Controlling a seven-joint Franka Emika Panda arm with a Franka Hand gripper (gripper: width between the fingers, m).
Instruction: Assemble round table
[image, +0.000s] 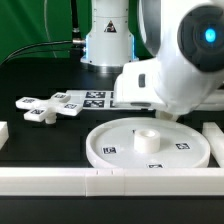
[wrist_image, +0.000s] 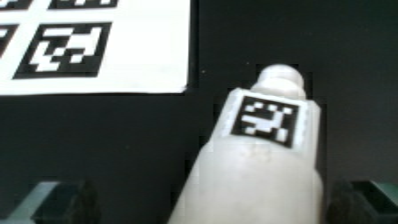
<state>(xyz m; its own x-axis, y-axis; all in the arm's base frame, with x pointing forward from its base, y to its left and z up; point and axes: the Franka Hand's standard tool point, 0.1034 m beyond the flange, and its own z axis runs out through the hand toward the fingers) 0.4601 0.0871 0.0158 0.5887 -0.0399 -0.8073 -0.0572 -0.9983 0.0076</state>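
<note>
Grasp step: end effector (wrist_image: 210, 203) wide open astride thick cylinder (wrist_image: 267, 140) by marker board (wrist_image: 146, 60), no grip yet. Round disc (image: 120, 135) at exterior view's lower ctr. Next, prob.: descend, close, carry to socket (image: 147, 139).

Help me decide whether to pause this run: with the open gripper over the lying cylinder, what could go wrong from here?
1. The cylinder lies slightly askew between the fingers of the open gripper; closing might twist or roll it rather than clamp it squarely.
2. It lies close beside the marker board; a nudge could push it against that edge.
3. In the exterior view the arm hides the grasp, so a slip may go unnoticed there.
</note>
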